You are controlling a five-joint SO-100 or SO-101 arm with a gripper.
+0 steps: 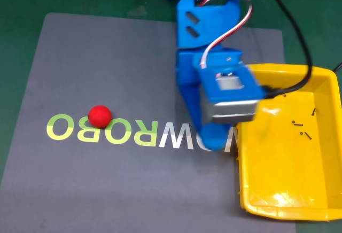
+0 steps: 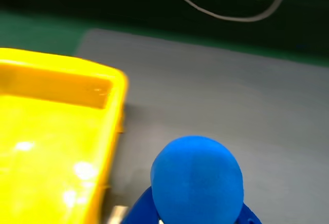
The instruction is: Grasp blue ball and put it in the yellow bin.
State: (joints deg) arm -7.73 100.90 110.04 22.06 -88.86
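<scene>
one blue ball (image 2: 197,178) up close in the wrist view, pinched in the gripper (image 2: 193,211), blue fingers (image 2: 141,211) hugging its underside. just left there, yellow bin (image 2: 110,131), its corner wall close to the ball. beyond, grey mat (image 2: 221,85). in the fixed view, blue arm (image 1: 206,56) over the bin's left rim (image 1: 239,161), red ball (image 1: 99,116) well apart on the lettering.

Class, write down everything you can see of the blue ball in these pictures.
The blue ball is a small, matte, bright-blue sphere, plain and unmarked. In the wrist view it sits close to the camera, cradled by blue gripper parts at its lower edge. It is above the grey mat, just beside the yellow bin wall, not yet over the bin.
</scene>
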